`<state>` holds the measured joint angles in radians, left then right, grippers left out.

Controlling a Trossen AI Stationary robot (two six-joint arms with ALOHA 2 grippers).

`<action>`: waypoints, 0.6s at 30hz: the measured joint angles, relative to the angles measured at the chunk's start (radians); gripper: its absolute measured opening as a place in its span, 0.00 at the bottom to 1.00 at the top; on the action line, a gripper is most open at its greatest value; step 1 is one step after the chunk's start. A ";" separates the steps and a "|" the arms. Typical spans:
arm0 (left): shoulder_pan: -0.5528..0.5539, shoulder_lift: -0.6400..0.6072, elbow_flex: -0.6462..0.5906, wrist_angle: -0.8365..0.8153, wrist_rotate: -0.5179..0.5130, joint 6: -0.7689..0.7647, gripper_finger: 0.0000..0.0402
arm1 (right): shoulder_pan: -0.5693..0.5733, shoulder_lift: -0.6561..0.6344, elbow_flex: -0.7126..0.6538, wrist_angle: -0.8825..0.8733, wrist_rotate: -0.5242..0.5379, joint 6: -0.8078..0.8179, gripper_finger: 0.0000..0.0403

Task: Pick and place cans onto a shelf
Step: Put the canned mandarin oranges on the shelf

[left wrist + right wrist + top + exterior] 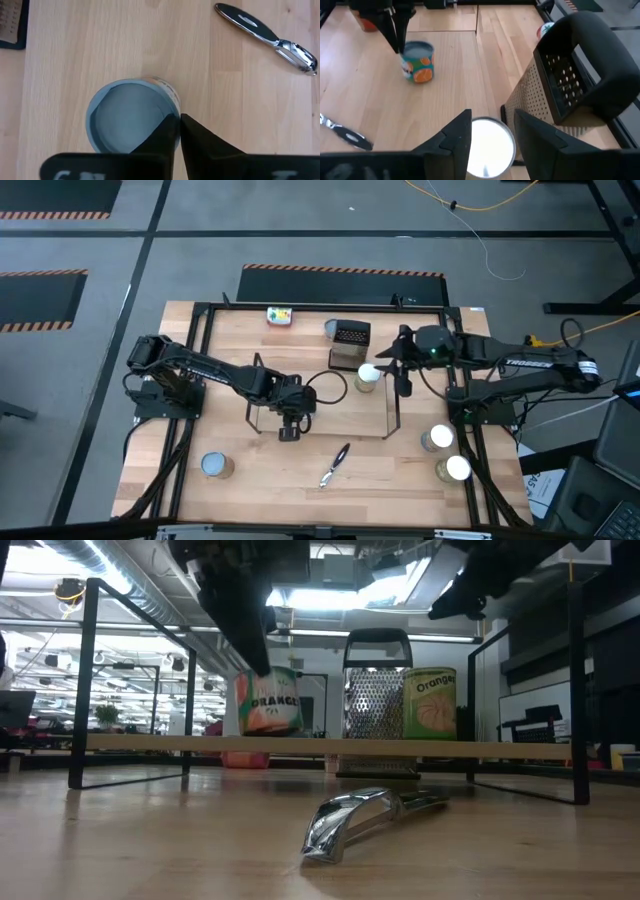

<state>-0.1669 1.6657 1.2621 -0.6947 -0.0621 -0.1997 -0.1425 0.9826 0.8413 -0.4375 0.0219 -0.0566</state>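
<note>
Far-left can: a small tin with a pale-blue round top stands alone on the light wooden counter, near its front left edge.
My left jaws: over the left part of the low black-wire shelf with a light wooden board. The fingers sit almost together against the rim of an orange-printed can with a pale-blue top. I cannot tell whether they grip it.
That can: upright on the shelf board, left of the grater in the low view.
Peeler: a shiny metal peeler with a dark handle lies flat on the counter in front of the shelf.
Grater: a dark-handled perforated metal box grater stands on the counter behind the shelf, middle.
My right jaws: apart, one finger either side of a shiny silver-topped can, not closed on it.
Silver-topped can: on the shelf just beside the grater.
Right-hand cans: two white-topped tins on the counter by my right arm's base.
Back edge: a small yellow-topped tin.
</note>
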 joint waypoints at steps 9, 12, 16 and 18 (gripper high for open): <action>0.000 0.000 0.000 0.016 0.000 0.000 0.09 | 0.000 0.053 0.000 0.039 0.000 0.000 0.38; 0.000 0.000 0.000 0.029 0.000 0.000 0.12 | 0.000 0.074 0.000 0.045 -0.001 0.000 0.38; 0.000 0.000 0.000 0.057 0.000 0.000 0.17 | 0.011 0.102 0.000 0.082 0.000 0.000 0.38; 0.000 0.000 0.000 0.076 -0.001 0.004 0.18 | 0.020 0.115 0.000 0.104 -0.001 -0.001 0.38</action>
<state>-0.1667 1.6657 1.2617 -0.6192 -0.0632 -0.1959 -0.1223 1.0978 0.8413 -0.3340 0.0212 -0.0581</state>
